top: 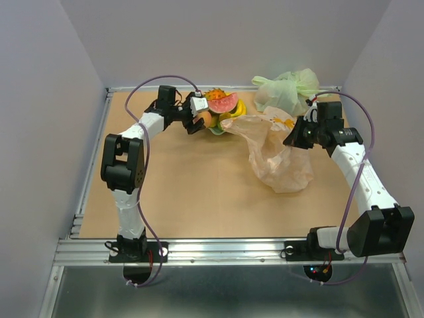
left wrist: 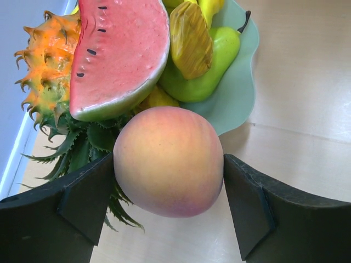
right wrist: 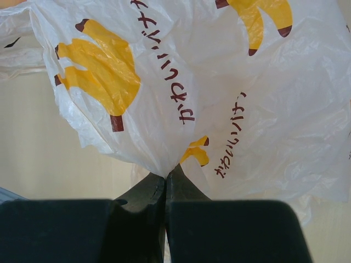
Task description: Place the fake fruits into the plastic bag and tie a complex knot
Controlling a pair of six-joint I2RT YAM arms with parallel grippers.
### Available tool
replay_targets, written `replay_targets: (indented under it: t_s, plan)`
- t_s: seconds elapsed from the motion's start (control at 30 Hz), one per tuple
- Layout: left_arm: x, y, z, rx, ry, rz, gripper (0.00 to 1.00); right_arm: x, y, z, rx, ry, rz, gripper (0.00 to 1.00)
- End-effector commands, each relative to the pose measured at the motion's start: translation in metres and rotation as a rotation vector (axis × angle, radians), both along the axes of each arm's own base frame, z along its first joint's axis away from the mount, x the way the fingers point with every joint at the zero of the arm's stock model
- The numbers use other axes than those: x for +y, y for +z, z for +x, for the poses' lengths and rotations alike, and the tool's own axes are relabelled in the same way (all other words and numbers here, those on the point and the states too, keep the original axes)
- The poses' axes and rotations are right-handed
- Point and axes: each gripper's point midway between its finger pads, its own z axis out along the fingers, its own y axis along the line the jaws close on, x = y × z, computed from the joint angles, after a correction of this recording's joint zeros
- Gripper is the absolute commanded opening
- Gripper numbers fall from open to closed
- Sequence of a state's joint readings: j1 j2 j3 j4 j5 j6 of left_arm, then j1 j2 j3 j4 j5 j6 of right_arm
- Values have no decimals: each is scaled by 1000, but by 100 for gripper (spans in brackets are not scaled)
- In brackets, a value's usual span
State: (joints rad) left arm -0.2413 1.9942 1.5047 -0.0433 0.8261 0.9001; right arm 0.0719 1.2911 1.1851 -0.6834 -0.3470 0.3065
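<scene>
My left gripper (top: 202,120) is shut on the orange-pink peach (left wrist: 169,161), just beside the pale green bowl (left wrist: 241,82). The bowl holds the watermelon slice (left wrist: 122,55), the spiky orange fruit (left wrist: 49,60), a green pear (left wrist: 204,71) and yellow pieces. In the top view the fruit pile (top: 222,103) sits at the back centre. My right gripper (right wrist: 166,176) is shut on a pinch of the whitish plastic bag (right wrist: 219,98) with banana prints. The bag (top: 275,149) hangs lifted and spread toward the bowl, its mouth facing left.
A pale green knotted plastic bag (top: 286,89) lies at the back right, behind my right arm. The tan table (top: 199,192) is ringed by a metal frame and grey walls.
</scene>
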Motion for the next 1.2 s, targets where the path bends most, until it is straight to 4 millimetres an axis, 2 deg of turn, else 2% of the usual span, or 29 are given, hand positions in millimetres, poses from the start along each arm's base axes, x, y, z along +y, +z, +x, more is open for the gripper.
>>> replay_targets:
  t_s: [0.0, 0.1, 0.33, 0.53, 0.6, 0.83, 1.0, 1.07, 1.17]
  plan:
    - [-7, 27, 0, -48, -1, -35, 93, 1, 34, 14, -117, 6, 17, 0]
    - [-6, 25, -3, -47, -5, -32, 99, 2, 33, 14, -115, 10, 19, 0]
    - [-6, 33, -4, -85, 0, -41, 99, 3, 33, 14, -114, 12, 22, 0]
    - [-3, 32, -9, -90, 15, -37, 98, 4, 31, 12, -109, 20, 26, 1]
    - [-2, 28, -11, -78, 21, -27, 92, 3, 32, 12, -111, 18, 25, 0]
    - [8, 15, -24, -59, 25, 11, 85, 4, 31, 11, -111, 27, 24, 0]
    - [10, 21, -29, -41, 27, 1, 66, 3, 32, 13, -117, 25, 18, 0]
    - [15, 19, -34, -13, 35, 10, 64, 2, 32, 13, -118, 24, 16, 1]
    - [32, 18, -30, 23, 85, 9, 84, 3, 33, 11, -118, 29, 20, 0]
